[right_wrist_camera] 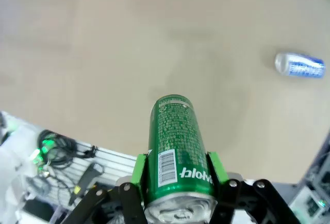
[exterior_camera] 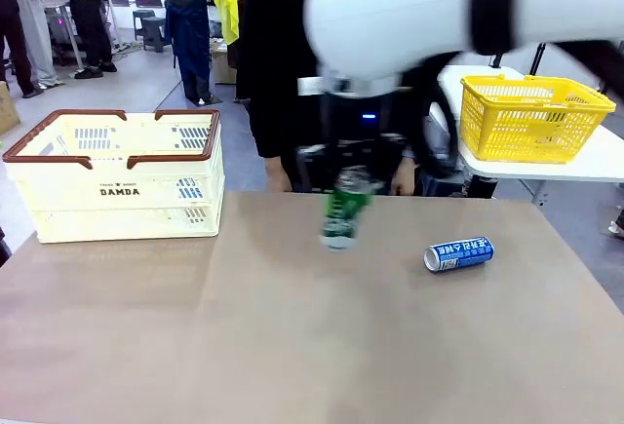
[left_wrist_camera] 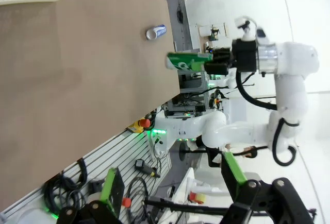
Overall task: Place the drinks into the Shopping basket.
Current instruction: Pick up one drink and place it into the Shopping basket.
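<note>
As right hand (right_wrist_camera: 178,165) grips, green can (right_wrist_camera: 172,141) hangs tilted.

The front view looks across the table (exterior_camera: 292,346) from the robot's side, the right arm (exterior_camera: 439,5) close overhead. The right wrist view looks down along the right gripper (right_wrist_camera: 178,175), tight on its green can (right_wrist_camera: 174,141). The left wrist view, rolled sideways, sees that gripper from afar. All share the blue can (exterior_camera: 458,253) beside it.
</note>
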